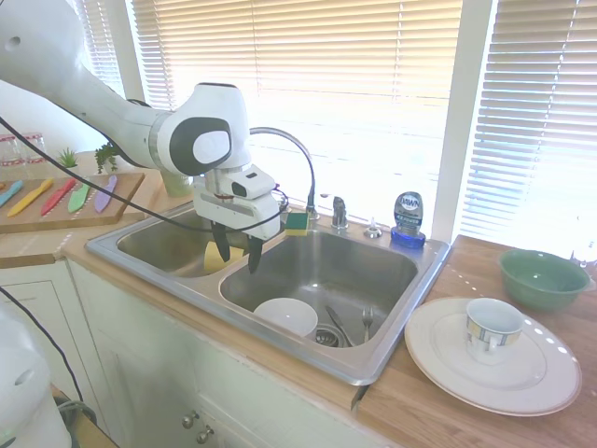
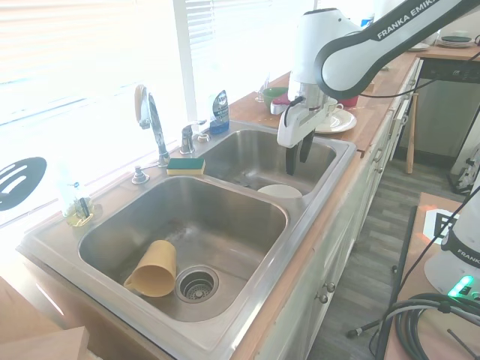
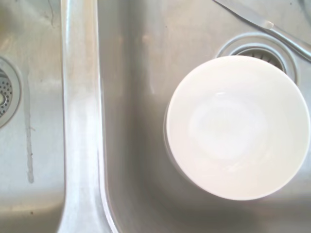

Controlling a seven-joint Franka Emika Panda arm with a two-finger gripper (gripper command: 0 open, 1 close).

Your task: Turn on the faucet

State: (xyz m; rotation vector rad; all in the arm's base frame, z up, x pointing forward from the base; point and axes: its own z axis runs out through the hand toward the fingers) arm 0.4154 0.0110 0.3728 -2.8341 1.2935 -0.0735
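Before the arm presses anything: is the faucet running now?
Off: no water falls from the faucet spout in either exterior view, and the gripper hangs apart from it.

1. The faucet [image 1: 291, 154] spout stands out against the bright blinds at upper centre of the first exterior view; its lever is too small to tell apart.
2. The arm hides part of the yellow cup [image 1: 214, 257] left of centre.
3. In the wrist view, the knife [image 3: 272, 26] is cut off at the upper right edge.
4. The bottle [image 2: 220, 111] label, upper centre of the second exterior view, is perhaps too small to read.
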